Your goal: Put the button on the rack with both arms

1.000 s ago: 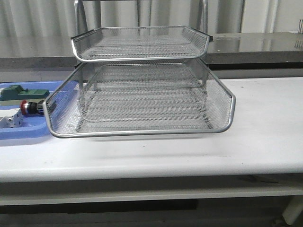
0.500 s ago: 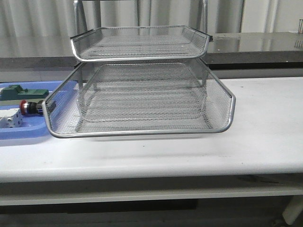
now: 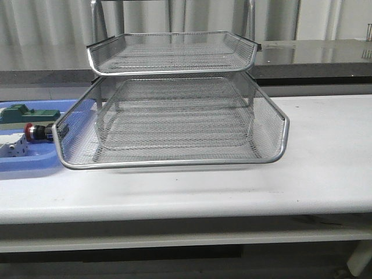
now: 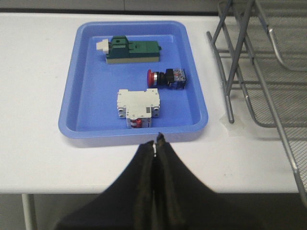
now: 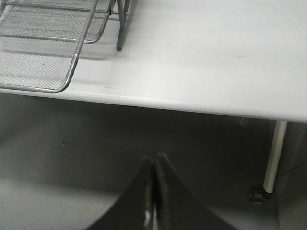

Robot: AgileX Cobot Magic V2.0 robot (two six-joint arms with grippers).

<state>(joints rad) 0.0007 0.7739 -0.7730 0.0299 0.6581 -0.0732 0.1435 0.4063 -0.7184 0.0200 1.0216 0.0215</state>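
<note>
The button (image 4: 167, 78) lies on its side in the blue tray (image 4: 192, 81), red cap toward the tray's middle; in the front view the button (image 3: 36, 132) shows at the far left, beside the rack. The silver mesh rack (image 3: 174, 122) stands mid-table with its lower tray pulled forward. My left gripper (image 4: 157, 142) is shut and empty, its tips just short of the blue tray's near rim. My right gripper (image 5: 156, 158) is shut and empty, hanging high beyond the table's front edge, to the side of the rack (image 5: 43, 43). Neither arm shows in the front view.
In the blue tray (image 3: 29, 163) also lie a green block (image 4: 132, 50) and a white block (image 4: 138, 106). A rack leg (image 4: 229, 103) stands beside the tray. A table leg (image 5: 272, 158) is below my right gripper. A dark counter (image 3: 314, 55) runs behind.
</note>
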